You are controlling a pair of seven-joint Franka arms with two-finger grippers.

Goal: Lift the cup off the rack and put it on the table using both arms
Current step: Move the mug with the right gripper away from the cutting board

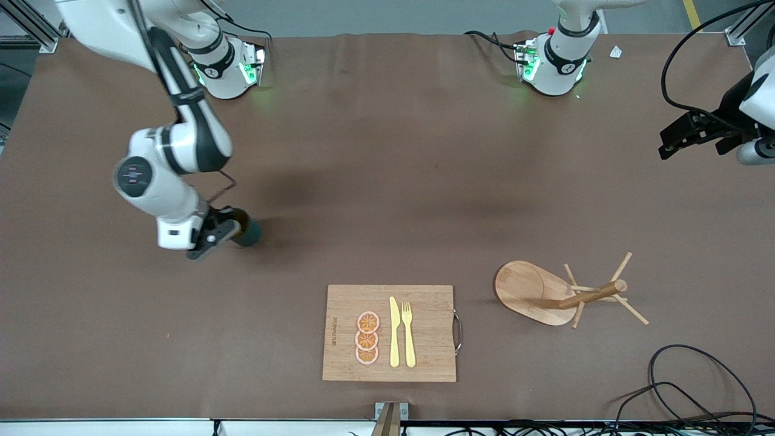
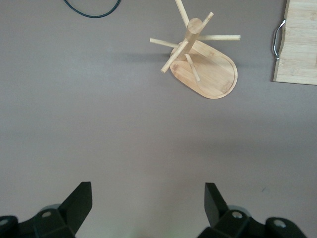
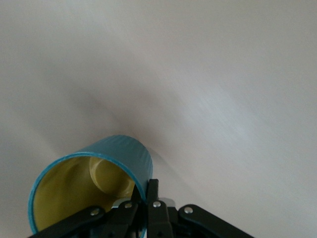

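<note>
The dark teal cup [image 1: 249, 232] with its yellowish inside [image 3: 74, 191] hangs tilted, low over the table [image 1: 387, 181] toward the right arm's end. My right gripper [image 1: 229, 231] is shut on the cup's rim wall, one finger inside and one outside [image 3: 148, 191]. Whether the cup touches the table I cannot tell. The wooden rack [image 1: 527, 290] stands with bare pegs toward the left arm's end [image 2: 210, 74]. My left gripper [image 1: 669, 145] waits open in the air at that end, nothing between its fingers [image 2: 147, 194].
A bamboo cutting board [image 1: 339, 303] with a metal handle lies near the front edge, carrying orange slices [image 1: 367, 338], a yellow knife [image 1: 394, 333] and a fork [image 1: 408, 334]. Black cables [image 1: 696, 375] loop at the front corner by the rack.
</note>
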